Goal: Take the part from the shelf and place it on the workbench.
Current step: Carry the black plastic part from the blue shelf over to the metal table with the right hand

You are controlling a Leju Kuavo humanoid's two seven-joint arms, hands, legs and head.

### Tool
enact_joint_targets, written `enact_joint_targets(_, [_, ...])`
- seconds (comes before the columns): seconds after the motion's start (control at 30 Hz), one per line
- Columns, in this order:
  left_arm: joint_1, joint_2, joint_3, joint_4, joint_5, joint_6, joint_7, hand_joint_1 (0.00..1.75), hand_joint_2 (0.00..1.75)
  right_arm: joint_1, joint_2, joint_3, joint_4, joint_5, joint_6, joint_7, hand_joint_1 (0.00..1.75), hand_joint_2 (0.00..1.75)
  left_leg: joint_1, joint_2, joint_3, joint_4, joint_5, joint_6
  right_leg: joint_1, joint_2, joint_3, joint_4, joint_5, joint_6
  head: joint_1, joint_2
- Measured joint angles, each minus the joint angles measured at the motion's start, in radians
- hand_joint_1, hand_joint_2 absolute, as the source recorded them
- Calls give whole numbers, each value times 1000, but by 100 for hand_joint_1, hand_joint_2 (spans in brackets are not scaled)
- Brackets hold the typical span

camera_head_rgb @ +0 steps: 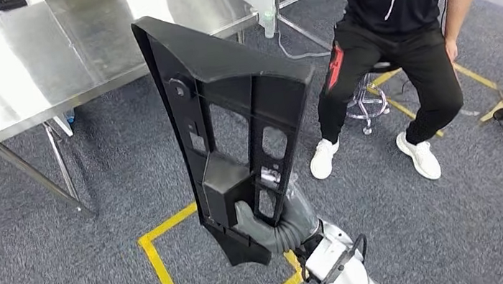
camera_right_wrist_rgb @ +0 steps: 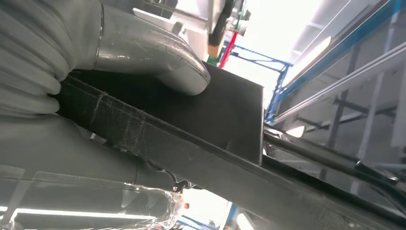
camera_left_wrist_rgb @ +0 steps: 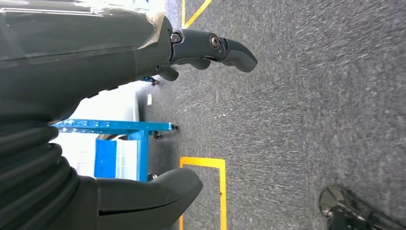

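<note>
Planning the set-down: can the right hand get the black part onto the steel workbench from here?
Probably not yet: the right hand holds the black part upright over carpet, with open floor before the workbench.

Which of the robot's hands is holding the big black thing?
The right hand grips the black part near its lower end, holding it upright. The left hand holds nothing, its fingers apart above the grey carpet.

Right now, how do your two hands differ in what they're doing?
The right hand grips the black plastic part near its lower end, holding it upright; the left hand holds nothing. The right hand's thumb presses flat on the part's face, while the left hand's fingers and thumb stand apart over grey carpet. Both wear grey ribbed covers.
</note>
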Motion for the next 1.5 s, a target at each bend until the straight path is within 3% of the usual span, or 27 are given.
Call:
enact_joint_targets(0.07, [0,-1,0,0,0,0,0,0,175,0,-3,1,1,-1,0,0,175,175,0,0,-3,0,1,0,-2,-1,-55,120,-62,-6,1,0])
enact_joint_targets(0.13, [1,-2,1,0,0,0,0,0,175,2,-7,1,3,-2,0,0,175,175,1,0,-6,1,0,-2,-7,-1,-88,187,-86,7,1,0])
enact_joint_targets(0.17, [1,-3,1,0,0,-1,0,0,175,2,-8,1,4,-2,0,0,175,175,3,0,-6,2,0,-6,-10,-1,-78,166,-73,21,1,0])
enact_joint_targets(0.23, [1,-5,1,0,0,-1,0,0,175,1,-9,1,5,-2,0,0,175,175,7,-3,-4,7,-4,-16,-19,0,-17,35,-17,50,2,0])
enact_joint_targets(0.27, [1,-5,1,0,0,-1,0,0,175,1,-10,1,6,-2,0,0,175,175,8,-4,-3,11,-7,-23,-20,1,10,-28,1,52,2,0])
enact_joint_targets(0.3, [1,-4,1,0,-1,-1,0,0,175,1,-10,1,6,-2,0,0,175,175,7,-5,-5,14,-9,-30,-19,2,29,-69,12,43,1,0])
enact_joint_targets(0.4, [1,-4,1,0,-2,-1,0,0,175,3,-10,0,7,-2,0,1,175,175,6,-5,-7,23,-12,-48,-15,3,38,-84,18,-8,0,0])
enact_joint_targets(0.47, [1,-5,1,0,-3,-1,0,0,175,0,-7,-1,8,-2,0,0,175,175,8,3,-18,49,-26,-55,-17,3,47,-85,20,-21,-1,0])
enact_joint_targets(0.5, [0,-5,1,0,-4,-1,0,0,175,-1,-5,-1,8,-2,0,0,175,175,9,8,-38,88,-45,-58,-18,2,54,-86,19,-25,-1,0])
enact_joint_targets(0.6, [1,-5,1,0,-4,-2,0,0,175,-2,-4,0,8,-2,-3,0,175,175,9,16,-146,272,-112,-62,-9,0,62,-85,10,-38,-1,0])
enact_joint_targets(0.63, [2,-5,1,0,-5,-2,0,0,175,-2,-4,0,8,-2,-4,0,175,175,9,16,-173,304,-114,-60,-6,0,65,-85,6,-43,-1,0])
enact_joint_targets(0.67, [3,-5,1,0,-5,-3,0,0,175,-2,-4,0,8,-1,-6,0,175,175,8,16,-180,298,-96,-56,-3,1,71,-85,1,-46,-1,0])
enact_joint_targets(0.77, [2,-5,1,0,-8,-5,0,0,175,-2,-3,0,8,5,-15,0,175,175,-1,22,-119,128,8,-30,5,1,96,-88,-18,-47,0,0])
enact_joint_targets(0.8, [1,-4,1,0,-8,-6,0,0,175,-3,-2,0,8,7,-17,0,175,175,-8,26,-100,83,15,-22,6,1,101,-90,-23,-44,-1,0])
enact_joint_targets(0.87, [0,-3,1,0,-9,-6,0,0,175,-3,0,1,8,9,-19,0,175,175,-19,30,-82,55,3,-9,7,0,106,-91,-28,-33,-1,0])
enact_joint_targets(0.97, [2,-3,1,0,-13,-6,0,0,175,-2,0,3,7,9,-23,0,175,175,-14,25,-50,34,8,2,10,-3,110,-62,-35,-13,-1,0])
enact_joint_targets(1.03, [0,-4,1,0,-17,-6,0,0,175,-4,-1,3,6,9,-25,0,175,175,-8,21,-31,25,4,6,10,-4,54,32,-56,-9,1,0])
enact_joint_targets(1.1, [-1,-5,1,0,-19,-6,0,0,175,-1,-3,4,5,9,-26,0,175,175,-8,17,-24,24,-6,8,8,-4,-40,161,-93,-9,2,0])
enact_joint_targets(1.13, [0,-6,1,0,-19,-6,0,0,175,1,-5,4,5,9,-26,0,175,175,-8,15,-19,24,-12,8,7,-4,-77,199,-107,-9,2,0])
enact_joint_targets(1.17, [1,-7,1,0,-20,-6,0,0,175,3,-6,3,5,9,-26,1,175,175,-8,13,-11,24,-20,6,6,-4,-99,203,-105,-4,2,0])
enact_joint_targets(1.2, [2,-7,1,0,-21,-6,0,0,175,4,-7,3,5,9,-27,1,175,175,-7,10,0,24,-28,4,4,-4,-102,171,-84,4,3,0])
enact_joint_targets(1.27, [2,-8,1,0,-23,-5,0,0,175,6,-8,4,5,9,-27,1,175,175,-7,6,24,25,-46,-3,-1,-5,-75,42,0,23,3,0])
enact_joint_targets(1.3, [2,-9,2,0,-23,-5,0,0,175,7,-9,4,6,9,-27,1,175,175,-9,4,33,27,-56,-8,-2,-7,-60,-13,31,20,3,0])
enact_joint_targets(1.37, [1,-9,2,0,-24,-5,0,0,175,9,-8,4,5,9,-29,2,175,175,-11,3,42,31,-73,-22,1,-8,-43,-65,62,-3,2,0])
enact_joint_targets(1.4, [1,-9,2,0,-25,-4,0,0,175,10,-7,3,4,9,-30,2,175,175,-11,4,46,34,-77,-27,1,-6,-34,-66,61,-19,1,0])
enact_joint_targets(1.47, [0,-9,2,0,-26,-4,0,0,175,9,-3,2,3,9,-31,3,175,175,-8,8,40,63,-79,-36,-2,-2,-16,-70,60,-37,1,0])
enact_joint_targets(1.5, [0,-9,2,0,-26,-4,0,0,175,9,-1,2,3,10,-32,3,175,175,-6,10,21,98,-83,-40,-4,-1,-5,-70,55,-44,1,0])
